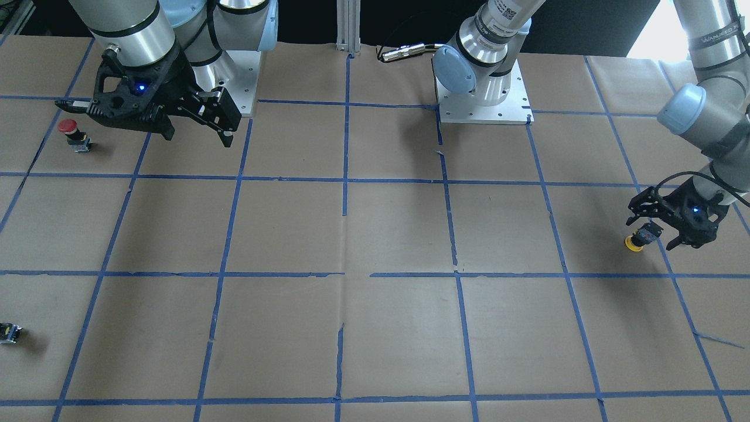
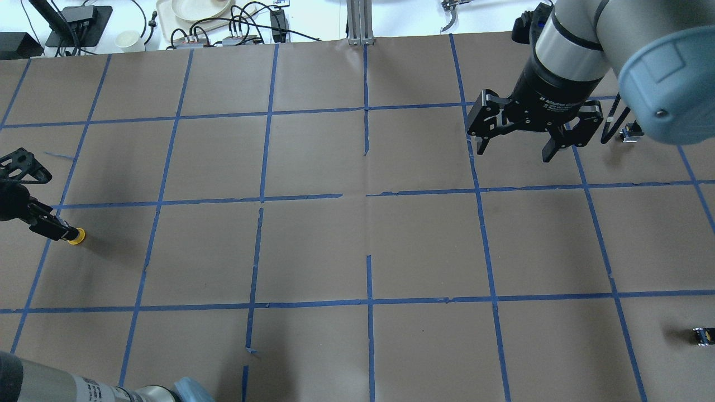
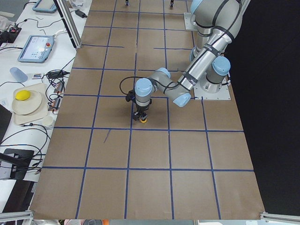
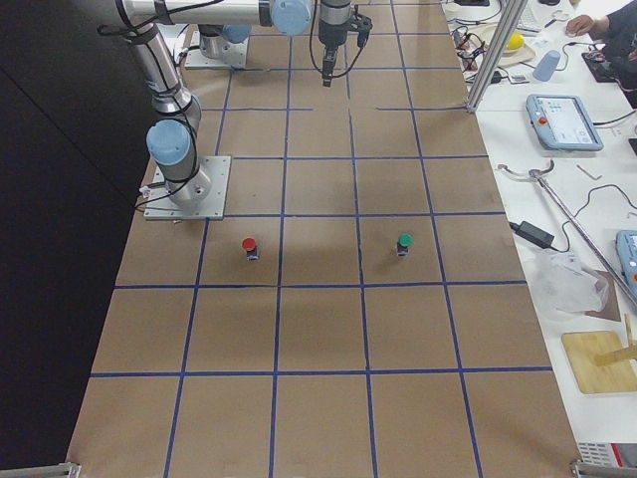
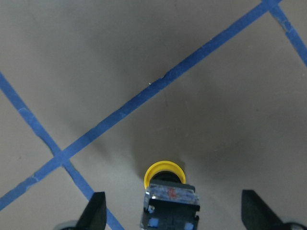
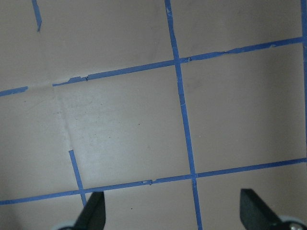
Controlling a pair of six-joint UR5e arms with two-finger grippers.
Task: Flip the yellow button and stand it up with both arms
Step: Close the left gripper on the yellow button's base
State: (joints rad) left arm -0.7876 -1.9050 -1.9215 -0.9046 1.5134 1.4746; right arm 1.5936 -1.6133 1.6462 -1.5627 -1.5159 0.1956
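Observation:
The yellow button (image 1: 636, 241) sits well in from the table's edge on my left side. Its yellow cap (image 5: 164, 172) is on the brown paper and its black body and greyish base (image 5: 170, 203) tilt up towards the wrist camera. My left gripper (image 1: 651, 234) is low over it and open. Its fingers (image 5: 98, 211) stand wide on either side of the button with gaps, touching nothing. The button also shows in the overhead view (image 2: 75, 237) and the exterior left view (image 3: 143, 121). My right gripper (image 2: 515, 153) hangs open and empty above the table on the other side.
A red-capped button (image 1: 69, 130) stands near my right arm's base, close to the right gripper (image 1: 197, 138). A green-capped button lies well in from the table's corners on that side. It shows in the exterior right view. Blue tape lines (image 6: 184, 124) grid the paper.

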